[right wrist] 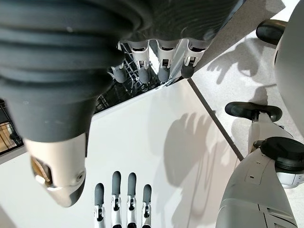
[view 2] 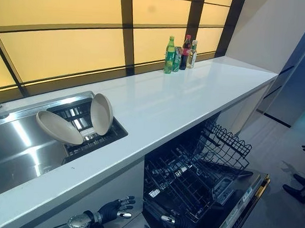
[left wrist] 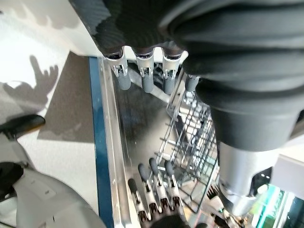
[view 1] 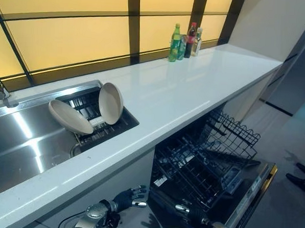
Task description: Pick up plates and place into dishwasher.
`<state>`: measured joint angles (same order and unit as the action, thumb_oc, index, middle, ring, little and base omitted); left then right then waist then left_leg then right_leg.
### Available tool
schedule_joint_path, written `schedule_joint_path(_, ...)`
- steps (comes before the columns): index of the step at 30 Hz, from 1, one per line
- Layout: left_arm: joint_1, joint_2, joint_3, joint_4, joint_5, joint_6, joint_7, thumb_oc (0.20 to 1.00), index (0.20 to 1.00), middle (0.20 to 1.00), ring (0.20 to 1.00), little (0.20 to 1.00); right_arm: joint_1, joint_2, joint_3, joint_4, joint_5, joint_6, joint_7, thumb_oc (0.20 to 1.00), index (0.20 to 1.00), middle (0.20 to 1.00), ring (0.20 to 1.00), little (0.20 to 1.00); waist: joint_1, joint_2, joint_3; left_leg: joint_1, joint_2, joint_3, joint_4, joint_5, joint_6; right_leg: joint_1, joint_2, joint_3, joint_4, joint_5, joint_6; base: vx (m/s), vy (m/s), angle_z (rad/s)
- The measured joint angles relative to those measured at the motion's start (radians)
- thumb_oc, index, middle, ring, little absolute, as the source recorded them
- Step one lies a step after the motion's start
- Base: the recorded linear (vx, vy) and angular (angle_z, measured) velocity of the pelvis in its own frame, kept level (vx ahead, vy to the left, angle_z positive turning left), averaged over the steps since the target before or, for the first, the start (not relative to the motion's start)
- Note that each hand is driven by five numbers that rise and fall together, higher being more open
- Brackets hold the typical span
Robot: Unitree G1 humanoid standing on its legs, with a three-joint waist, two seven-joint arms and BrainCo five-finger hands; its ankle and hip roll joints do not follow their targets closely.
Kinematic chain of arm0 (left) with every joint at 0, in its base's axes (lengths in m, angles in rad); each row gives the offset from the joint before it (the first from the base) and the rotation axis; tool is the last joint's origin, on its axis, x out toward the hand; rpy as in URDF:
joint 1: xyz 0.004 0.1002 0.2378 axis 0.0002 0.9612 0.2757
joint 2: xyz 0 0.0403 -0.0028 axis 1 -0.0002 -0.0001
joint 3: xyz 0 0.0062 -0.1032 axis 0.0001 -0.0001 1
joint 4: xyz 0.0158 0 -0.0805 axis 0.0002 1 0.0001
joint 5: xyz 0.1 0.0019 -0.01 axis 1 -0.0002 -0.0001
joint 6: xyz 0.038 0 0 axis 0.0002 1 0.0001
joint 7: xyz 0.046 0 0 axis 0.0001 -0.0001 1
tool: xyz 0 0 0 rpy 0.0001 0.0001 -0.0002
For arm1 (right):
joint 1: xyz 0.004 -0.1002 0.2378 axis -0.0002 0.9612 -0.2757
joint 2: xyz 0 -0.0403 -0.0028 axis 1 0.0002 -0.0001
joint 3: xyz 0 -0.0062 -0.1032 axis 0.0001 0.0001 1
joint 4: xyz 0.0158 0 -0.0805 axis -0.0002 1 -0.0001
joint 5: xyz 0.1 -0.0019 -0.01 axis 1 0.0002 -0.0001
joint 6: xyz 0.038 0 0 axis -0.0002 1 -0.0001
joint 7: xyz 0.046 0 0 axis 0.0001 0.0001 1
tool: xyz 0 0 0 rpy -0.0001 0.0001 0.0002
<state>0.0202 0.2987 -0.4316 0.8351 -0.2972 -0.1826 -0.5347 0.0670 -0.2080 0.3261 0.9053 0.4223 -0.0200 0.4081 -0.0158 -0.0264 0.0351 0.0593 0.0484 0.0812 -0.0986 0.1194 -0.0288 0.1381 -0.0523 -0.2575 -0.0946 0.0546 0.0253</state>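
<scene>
**Two hands low and empty, two plates in the sink rack**

Both hands hang below the tabletop edge with fingers straight and relaxed, grasping nothing. The left hand [view 1: 129, 197] sits low in front of the cabinet, just left of the open dishwasher [view 1: 210, 183]; its fingers [left wrist: 145, 76] point towards the dishwasher. The right hand [right wrist: 156, 59] hangs over the open dishwasher door, its fingertips near the door's edge.

The dishwasher's lower rack [view 2: 190, 180] is pulled out over the dropped door. Above it runs the white tabletop [view 1: 184, 90]. To the left, the steel sink [view 1: 23, 148] holds a dark drainer [view 1: 98, 126] with two beige plates: one plate [view 1: 110, 102] stands nearly upright, the other plate [view 1: 69, 117] leans low beside it, towards the basin. Several bottles [view 1: 184, 42] stand at the far edge by the window.
</scene>
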Motion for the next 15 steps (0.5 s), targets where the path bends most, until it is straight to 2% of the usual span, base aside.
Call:
schedule_joint_path(6,0.004,0.004,0.000,-0.029,-0.002,-0.002,-0.045,1.000,1.000,1.000,1.000,1.000,0.000,0.001,0.000,-0.005,0.000,0.001,-0.004,1.000,1.000,1.000,1.000,1.000,0.001,0.002,0.005,0.001,0.000,0.000,0.000,0.000,0.000,0.000,0.000,0.000,-0.001,0.000,0.000,0.00,0.000,0.00)
schedule_joint_path(9,0.005,0.031,-0.020,-0.122,-0.014,-0.010,-0.137,1.000,1.000,1.000,1.000,1.000,0.001,0.001,0.000,-0.033,0.000,0.005,-0.008,1.000,1.000,1.000,1.000,1.000,0.001,0.005,0.013,0.001,0.000,-0.001,0.000,0.000,0.000,0.000,0.000,0.000,-0.001,0.000,0.001,-0.02,0.022,0.00)
schedule_joint_path(11,0.006,0.052,-0.021,-0.241,-0.091,-0.002,-0.243,1.000,1.000,1.000,1.000,1.000,0.000,0.001,0.000,-0.041,0.000,0.006,-0.008,1.000,1.000,1.000,1.000,1.000,0.001,0.004,0.020,0.001,-0.001,-0.001,0.000,0.000,0.000,0.001,0.000,0.000,-0.001,0.002,0.002,-0.01,0.017,0.00)
schedule_joint_path(12,0.003,0.055,-0.015,-0.293,-0.142,0.009,-0.295,1.000,1.000,1.000,1.000,1.000,0.000,0.001,0.000,-0.041,0.000,0.008,-0.009,1.000,1.000,1.000,1.000,1.000,0.002,0.006,0.021,0.001,-0.001,-0.001,0.000,0.000,0.000,0.002,-0.001,0.000,-0.001,0.002,0.003,0.00,0.000,0.00)
schedule_joint_path(15,0.000,0.038,0.044,-0.509,-0.388,0.144,-0.471,1.000,1.000,1.000,1.000,1.000,0.000,0.001,-0.002,-0.039,-0.001,0.008,-0.006,1.000,1.000,1.000,1.000,1.000,0.005,0.013,0.028,0.004,-0.003,-0.003,0.000,0.000,0.000,0.008,-0.002,0.000,-0.001,0.003,0.004,0.02,-0.029,0.01)
